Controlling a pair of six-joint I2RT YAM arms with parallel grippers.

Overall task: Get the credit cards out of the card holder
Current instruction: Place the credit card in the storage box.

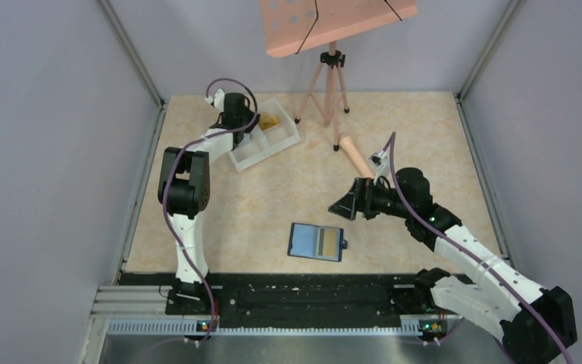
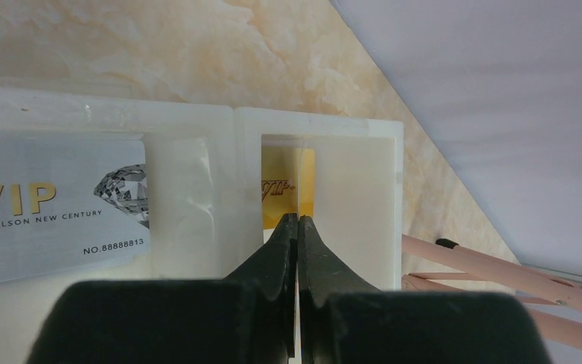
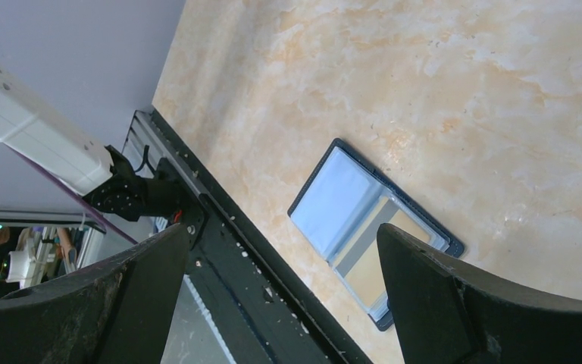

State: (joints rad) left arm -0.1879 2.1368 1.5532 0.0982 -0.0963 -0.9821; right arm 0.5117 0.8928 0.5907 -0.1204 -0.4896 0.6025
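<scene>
The blue card holder (image 1: 316, 242) lies open and flat near the table's front edge, with a yellowish credit card (image 1: 326, 243) in its slots. In the right wrist view the card holder (image 3: 364, 227) sits below my right gripper (image 3: 284, 227), which hangs open and empty above it. That right gripper (image 1: 342, 206) hovers behind the holder. My left gripper (image 2: 298, 220) is shut on a thin card seen edge-on, over the right compartment of the white tray (image 2: 318, 125). A yellow card (image 2: 280, 189) lies in that compartment and a grey VIP card (image 2: 45, 205) in the left one.
The white tray (image 1: 265, 140) stands at the back left under my left gripper (image 1: 251, 125). A pink tripod (image 1: 332, 83) with a pink board (image 1: 333, 23) stands at the back centre, and a pink cylinder (image 1: 355, 155) lies beside it. A black rail (image 1: 295, 292) runs along the near edge.
</scene>
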